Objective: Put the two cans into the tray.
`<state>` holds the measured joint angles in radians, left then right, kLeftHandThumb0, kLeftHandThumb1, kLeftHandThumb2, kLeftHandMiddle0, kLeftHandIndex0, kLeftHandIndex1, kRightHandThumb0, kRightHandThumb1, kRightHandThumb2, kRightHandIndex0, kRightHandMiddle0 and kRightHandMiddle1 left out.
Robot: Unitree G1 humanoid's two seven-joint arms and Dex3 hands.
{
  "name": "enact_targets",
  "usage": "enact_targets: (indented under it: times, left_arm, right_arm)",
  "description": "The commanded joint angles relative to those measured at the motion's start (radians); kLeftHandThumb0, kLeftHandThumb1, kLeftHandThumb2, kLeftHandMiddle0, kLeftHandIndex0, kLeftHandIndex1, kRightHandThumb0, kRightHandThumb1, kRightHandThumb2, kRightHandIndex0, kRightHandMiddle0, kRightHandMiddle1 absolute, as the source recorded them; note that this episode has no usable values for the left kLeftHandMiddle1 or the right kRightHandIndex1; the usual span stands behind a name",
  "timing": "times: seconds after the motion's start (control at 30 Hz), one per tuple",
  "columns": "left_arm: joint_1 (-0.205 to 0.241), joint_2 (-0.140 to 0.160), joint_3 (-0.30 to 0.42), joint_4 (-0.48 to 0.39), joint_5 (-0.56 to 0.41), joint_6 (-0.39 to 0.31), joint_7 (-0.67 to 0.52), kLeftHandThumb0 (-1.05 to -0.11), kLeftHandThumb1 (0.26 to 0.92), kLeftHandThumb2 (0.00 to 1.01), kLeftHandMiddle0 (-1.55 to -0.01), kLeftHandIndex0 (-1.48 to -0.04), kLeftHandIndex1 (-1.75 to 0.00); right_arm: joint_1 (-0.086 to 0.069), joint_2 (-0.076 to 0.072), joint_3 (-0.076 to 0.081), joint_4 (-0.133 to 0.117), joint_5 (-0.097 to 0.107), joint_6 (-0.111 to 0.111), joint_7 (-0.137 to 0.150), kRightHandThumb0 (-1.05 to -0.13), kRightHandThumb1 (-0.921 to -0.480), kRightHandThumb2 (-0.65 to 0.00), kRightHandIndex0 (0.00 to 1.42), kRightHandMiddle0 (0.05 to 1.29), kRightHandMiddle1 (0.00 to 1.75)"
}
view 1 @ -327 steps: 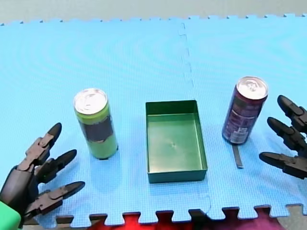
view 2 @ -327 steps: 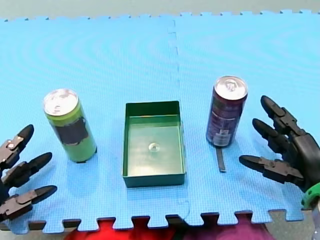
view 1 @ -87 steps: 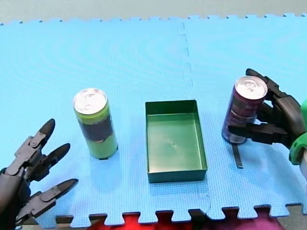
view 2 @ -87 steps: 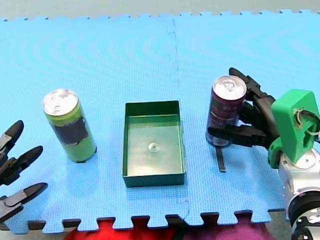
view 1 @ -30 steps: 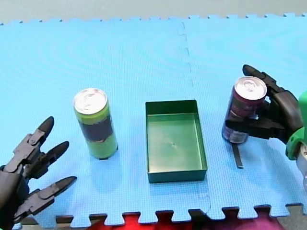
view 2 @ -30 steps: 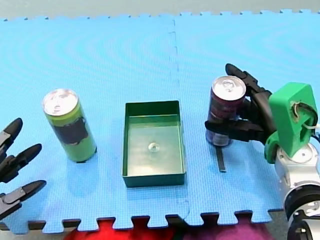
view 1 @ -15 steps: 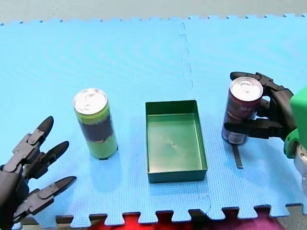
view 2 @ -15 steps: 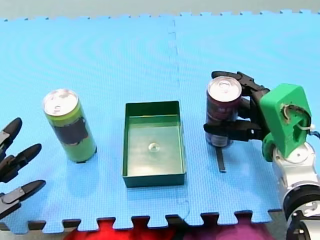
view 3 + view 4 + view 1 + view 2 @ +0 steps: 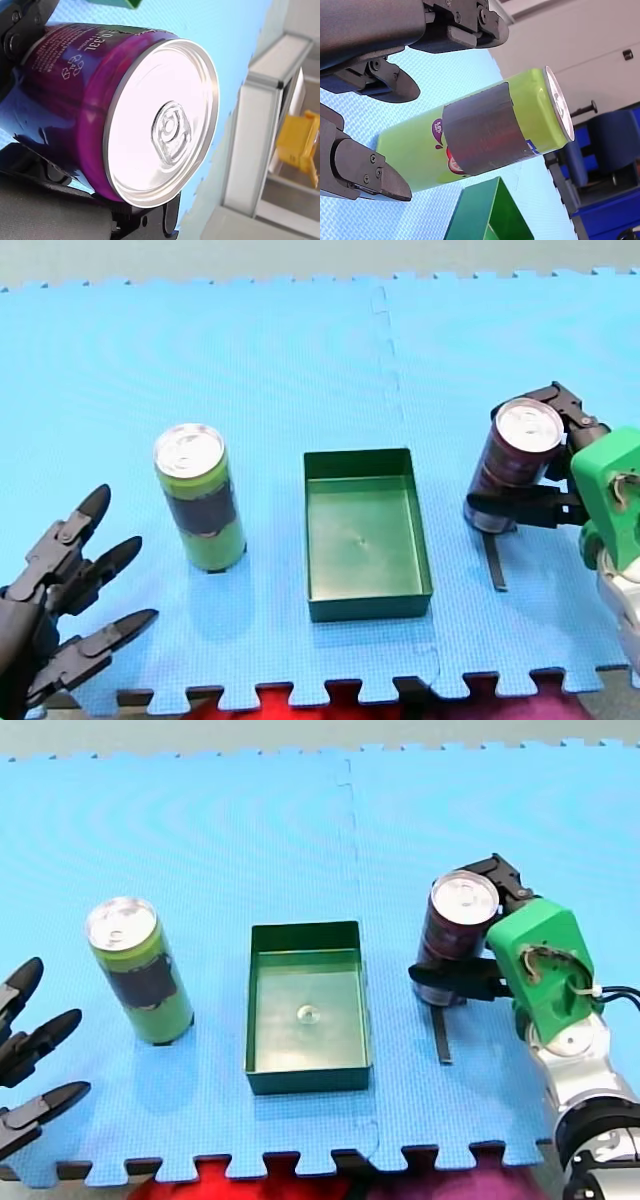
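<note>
On the blue foam puzzle-edged mat (image 9: 300,360) that covers the desk, a dark green rectangular metal tray (image 9: 370,608) sits in the middle, nothing in it but a small pale round spot (image 9: 307,1013) on its floor. Both cans are outside it, one on either side.

The purple drink can with a silver lid (image 9: 510,465) is just to the right of the tray, near it but not touching. The right hand (image 9: 550,505) is closed around this can: one black finger crosses the lower part of its side facing us, and the others wrap around behind its top. The can leans a little, lid towards the hand; we cannot tell whether its base rests on the mat. A thin dark strip (image 9: 495,562) lies flat on the mat just in front of the can's base.

In the first wrist view we see the same purple can (image 9: 90,90) from close by, its lid and pull tab turned to the camera, with black fingers (image 9: 20,30) pressed against its side.

The lime-green drink can with a dark grey band around its middle (image 9: 200,502) stands upright to the left of the tray, apart from it. The left hand (image 9: 60,600) holds nothing — it sits at the near left corner of the mat, short of the green can.

In the second wrist view the green can (image 9: 485,135) lies beyond black fingertips (image 9: 365,175) that do not touch it, with a corner of the tray (image 9: 480,215) beside it.
</note>
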<state>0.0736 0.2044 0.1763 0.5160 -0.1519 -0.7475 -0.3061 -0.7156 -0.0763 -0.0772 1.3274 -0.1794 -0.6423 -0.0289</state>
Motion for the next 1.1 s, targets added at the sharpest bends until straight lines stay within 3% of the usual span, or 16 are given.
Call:
enact_targets:
  times: [0.0,0.17,0.37,0.47,0.6,0.77,0.83,0.93,1.07]
  left_arm:
    - [-0.003,0.0,0.004,0.006,-0.004,-0.009,0.001,-1.048,0.844,0.0,-0.51,-0.25,0.0]
    - [-0.003,-0.001,0.004,0.01,0.0,-0.011,0.006,-1.048,0.843,0.0,-0.51,-0.25,0.0]
    - [-0.004,0.001,0.003,0.011,0.005,-0.006,0.009,-1.048,0.844,0.0,-0.51,-0.24,0.0]
    - [-0.003,0.0,0.003,0.01,0.005,-0.005,0.01,-1.048,0.845,0.0,-0.51,-0.24,0.0]
    - [-0.001,-0.003,0.001,0.006,0.008,-0.002,0.012,-1.048,0.845,0.0,-0.51,-0.24,0.0]
    - [-0.003,-0.004,-0.001,0.009,0.012,0.003,0.015,-1.048,0.845,0.0,-0.51,-0.24,0.0]
    - [-0.006,-0.004,-0.002,0.013,0.012,0.004,0.015,-1.048,0.846,0.0,-0.51,-0.24,0.0]
    - [-0.009,-0.006,-0.003,0.017,0.011,0.004,0.016,-1.048,0.845,0.0,-0.51,-0.24,0.0]
    - [-0.011,-0.009,-0.004,0.022,0.014,0.003,0.019,-1.048,0.845,0.0,-0.51,-0.24,0.0]
  right_arm:
    - [-0.004,-0.004,-0.003,0.0,0.004,-0.013,-0.015,-0.36,-0.82,-0.026,0.88,0.55,1.75]
    - [-0.005,-0.005,-0.006,0.0,0.007,-0.019,-0.02,-0.357,-0.833,-0.025,0.89,0.55,1.75]
    - [-0.01,-0.005,-0.022,0.002,0.022,-0.004,-0.009,-0.351,-0.843,-0.023,0.9,0.55,1.75]
    - [-0.019,0.003,-0.051,0.001,0.06,0.011,0.036,-0.348,-0.847,-0.021,0.91,0.55,1.75]
    - [-0.058,0.01,-0.101,-0.01,0.136,0.058,0.131,-0.347,-0.849,-0.018,0.92,0.55,1.75]
    - [-0.087,0.018,-0.132,-0.036,0.194,0.094,0.202,-0.343,-0.841,-0.009,0.94,0.57,1.75]
    - [-0.093,0.017,-0.13,-0.043,0.198,0.115,0.202,-0.34,-0.838,-0.006,0.95,0.57,1.75]
    - [-0.1,0.006,-0.114,-0.045,0.181,0.142,0.183,-0.338,-0.833,-0.003,0.95,0.58,1.75]
    - [-0.104,-0.004,-0.097,-0.045,0.162,0.162,0.163,-0.337,-0.828,0.0,0.96,0.59,1.75]
